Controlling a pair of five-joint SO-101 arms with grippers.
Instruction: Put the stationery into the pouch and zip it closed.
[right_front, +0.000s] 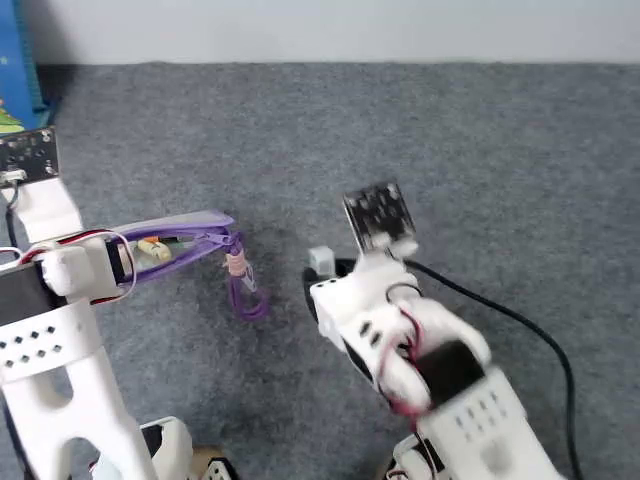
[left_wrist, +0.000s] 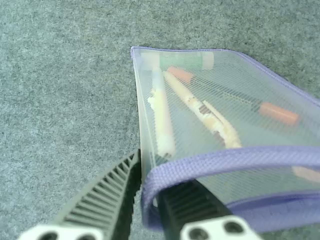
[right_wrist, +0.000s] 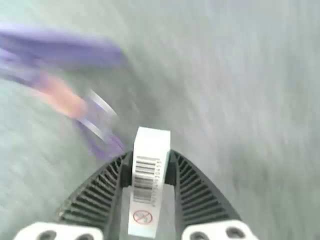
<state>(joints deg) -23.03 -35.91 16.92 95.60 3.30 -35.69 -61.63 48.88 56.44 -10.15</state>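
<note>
The pouch (right_front: 185, 238) is held off the grey worktop (right_front: 480, 150), edge-on to the high view. Its long axis runs roughly from 9 o'clock to 3 o'clock, and the free end points toward 3 o'clock, at the right arm. From that end a purple loop (right_front: 245, 295) with a pink tag (right_front: 235, 262) hangs toward 6 o'clock.

The left tool (left_wrist: 150, 187) is clamped on the pouch's purple-bound corner, one finger on each side of the mesh. This close view looks through the mesh side, which the high view cannot do. Inside lie pens and pencils (left_wrist: 162, 115), roughly along the pouch's length, with orange parts and a green-and-white piece at the far end.

The right tool (right_wrist: 150, 162) is clamped on a white eraser (right_wrist: 149, 180). The eraser lies lengthwise between the fingers, its barcoded sleeve faces the camera, and its end sticks out past the fingertips. In the high view the eraser (right_front: 321, 260) is a small white block at about 3 o'clock from the hanging loop, near it but apart, and the black fingers show on either side of it.

A black cable (right_front: 520, 322) curves across the worktop at 4 o'clock from the right arm. A blue object (right_front: 15, 80) stands at the 10 o'clock corner. Between eraser and pouch hangs just the loop.
</note>
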